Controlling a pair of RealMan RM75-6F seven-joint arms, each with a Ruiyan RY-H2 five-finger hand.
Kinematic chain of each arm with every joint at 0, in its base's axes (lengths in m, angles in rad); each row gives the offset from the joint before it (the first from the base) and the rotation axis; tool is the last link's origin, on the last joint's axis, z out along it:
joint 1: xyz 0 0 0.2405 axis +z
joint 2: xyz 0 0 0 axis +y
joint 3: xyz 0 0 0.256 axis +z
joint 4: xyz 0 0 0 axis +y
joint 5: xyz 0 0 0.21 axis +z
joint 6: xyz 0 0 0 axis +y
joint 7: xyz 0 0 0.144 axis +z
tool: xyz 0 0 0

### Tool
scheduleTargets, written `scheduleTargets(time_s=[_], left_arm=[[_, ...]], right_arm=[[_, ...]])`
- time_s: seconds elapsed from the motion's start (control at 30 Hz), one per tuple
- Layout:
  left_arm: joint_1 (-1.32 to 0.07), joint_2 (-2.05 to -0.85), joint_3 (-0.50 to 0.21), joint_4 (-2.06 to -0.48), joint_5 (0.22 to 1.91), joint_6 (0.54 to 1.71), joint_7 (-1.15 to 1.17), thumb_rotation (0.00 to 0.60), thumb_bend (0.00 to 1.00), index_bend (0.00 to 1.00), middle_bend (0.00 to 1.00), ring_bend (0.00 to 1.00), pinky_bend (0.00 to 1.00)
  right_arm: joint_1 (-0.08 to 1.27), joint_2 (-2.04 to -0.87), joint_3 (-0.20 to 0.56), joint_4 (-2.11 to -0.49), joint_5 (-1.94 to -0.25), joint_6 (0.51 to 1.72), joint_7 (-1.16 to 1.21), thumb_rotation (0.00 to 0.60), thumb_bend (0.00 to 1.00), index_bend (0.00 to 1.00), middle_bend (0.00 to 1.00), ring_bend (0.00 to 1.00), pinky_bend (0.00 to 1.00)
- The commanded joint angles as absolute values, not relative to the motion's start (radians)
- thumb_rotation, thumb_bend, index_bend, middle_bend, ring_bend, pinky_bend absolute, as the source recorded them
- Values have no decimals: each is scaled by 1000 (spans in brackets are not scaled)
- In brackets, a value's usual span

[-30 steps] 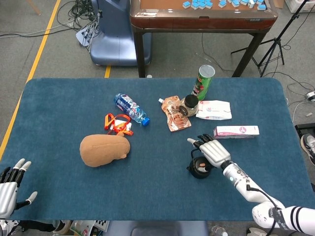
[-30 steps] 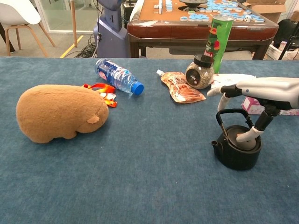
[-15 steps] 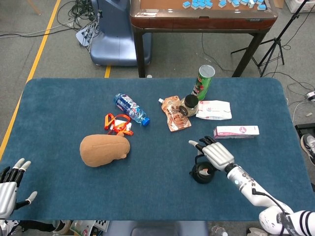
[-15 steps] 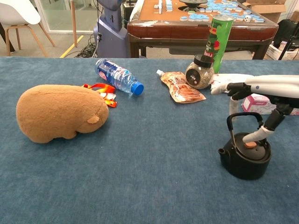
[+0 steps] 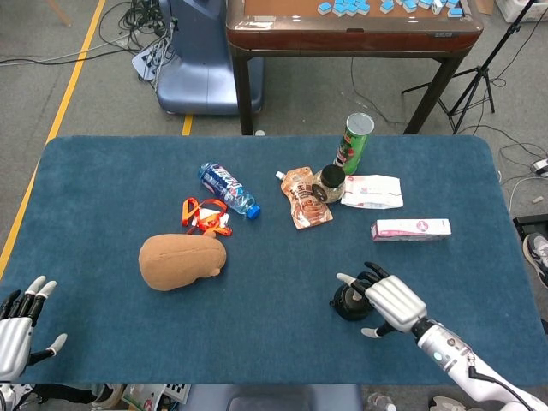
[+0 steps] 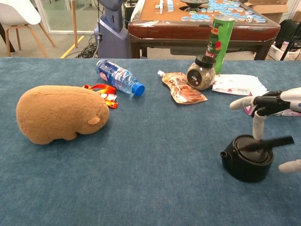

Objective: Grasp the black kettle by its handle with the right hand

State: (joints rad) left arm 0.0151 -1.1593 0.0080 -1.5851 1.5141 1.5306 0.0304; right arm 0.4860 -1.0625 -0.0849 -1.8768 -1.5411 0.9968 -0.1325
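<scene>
The black kettle [image 5: 347, 302] [image 6: 244, 162] stands upright on the blue table, near the front right. Its handle [image 6: 270, 142] lies tipped down across the lid toward the right and looks blurred. My right hand [image 5: 394, 302] [image 6: 275, 101] hovers just right of and over the kettle with its fingers spread. One finger [image 6: 257, 127] points down to the lid, and the thumb [image 6: 289, 165] hangs apart at the kettle's right; nothing is gripped. My left hand [image 5: 17, 330] rests at the table's front left corner, its fingers apart and empty.
A brown plush toy [image 5: 181, 261] lies left of centre, with orange straps [image 5: 204, 216] and a water bottle [image 5: 228, 189] behind it. Further back are a pouch [image 5: 306, 197], a jar [image 5: 329, 182], a green can [image 5: 354, 141], a white packet [image 5: 372, 191] and a pink box [image 5: 411, 229].
My right hand drew back toward the front right edge. The kettle shifted a little that way, and its handle dropped from upright to lying down.
</scene>
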Motion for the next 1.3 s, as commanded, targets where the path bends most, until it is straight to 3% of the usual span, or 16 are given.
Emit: scheduleTargets(time_s=[0.03, 0.17, 0.57, 1.3], left_arm=[[15, -1159, 8, -1585, 1515, 1530, 31, 600, 203, 114, 51, 145, 46], [13, -1161, 10, -1585, 1520, 1530, 31, 600, 203, 114, 51, 145, 46], [15, -1164, 9, -1570, 1513, 1528, 14, 600, 203, 114, 51, 145, 47], [10, -1172, 14, -1552, 1524, 1520, -2, 600, 203, 114, 51, 145, 46]], right_arm=[[456, -1066, -91, -1870, -1550, 1038, -175, 600, 17, 77, 353, 214, 20], [433, -1094, -86, -1855, -1539, 1066, -240, 600, 17, 178, 351, 214, 20], [415, -1132, -108, -1873, -1526, 1040, -333, 600, 18, 290, 365, 266, 20], [388, -1167, -139, -1866, -1522, 1017, -416, 600, 17, 322, 402, 286, 20]])
